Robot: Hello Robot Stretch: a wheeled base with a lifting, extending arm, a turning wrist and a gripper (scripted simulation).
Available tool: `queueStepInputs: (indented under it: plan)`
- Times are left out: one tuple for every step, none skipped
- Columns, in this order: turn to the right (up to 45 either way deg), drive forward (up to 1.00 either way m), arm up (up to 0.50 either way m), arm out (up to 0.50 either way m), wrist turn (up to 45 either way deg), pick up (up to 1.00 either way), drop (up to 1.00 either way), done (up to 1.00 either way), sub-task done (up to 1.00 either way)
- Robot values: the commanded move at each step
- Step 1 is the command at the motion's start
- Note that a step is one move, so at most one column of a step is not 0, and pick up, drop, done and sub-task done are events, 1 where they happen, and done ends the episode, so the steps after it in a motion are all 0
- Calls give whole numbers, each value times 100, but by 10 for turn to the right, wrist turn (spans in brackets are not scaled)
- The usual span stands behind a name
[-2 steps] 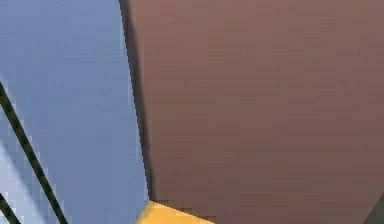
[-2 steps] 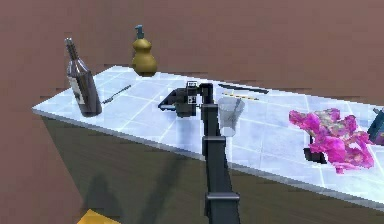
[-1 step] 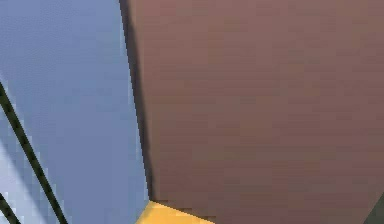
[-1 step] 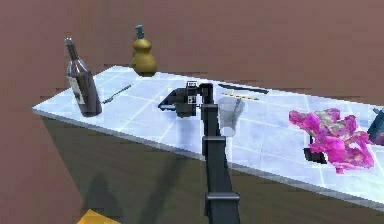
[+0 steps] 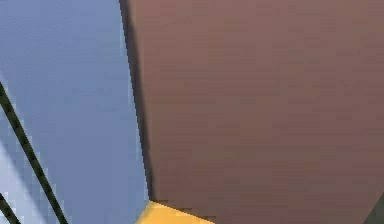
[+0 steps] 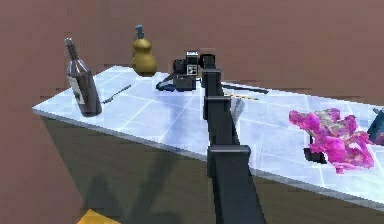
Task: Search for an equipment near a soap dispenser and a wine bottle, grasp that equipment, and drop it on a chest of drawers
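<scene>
Gripper (image 6: 184, 72) sits at the end of the arm (image 6: 222, 140), above the counter (image 6: 150, 120). Honestly can't tell if it's holding anything, because a dark flat thing (image 6: 167, 86) lies on the top right at it. That's probably the equipment: the gourd-shaped soap dispenser (image 6: 143, 55) is just behind it and the wine bottle (image 6: 80, 80) is further left. I'd lift straight up, slowly, so nothing clips either one.

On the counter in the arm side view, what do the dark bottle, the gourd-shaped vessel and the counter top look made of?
The dark bottle: likely glass, dark brown and glossy, with pale highlights.
The gourd-shaped vessel: perhaps glazed ceramic, mustard-brown and smooth; plastic is possible.
The counter top: pale stone or tile, judging by faint seam lines and a light sheen.
</scene>
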Motion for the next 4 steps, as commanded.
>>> queueStepInputs:
  plan:
    - [0,0,6,0,0,0,0,0,0]
    - [0,0,0,0,-450,0,0,0,0]
    - [0,0,0,0,-450,0,0,0,0]
    - [0,0,0,0,-240,0,0,0,0]
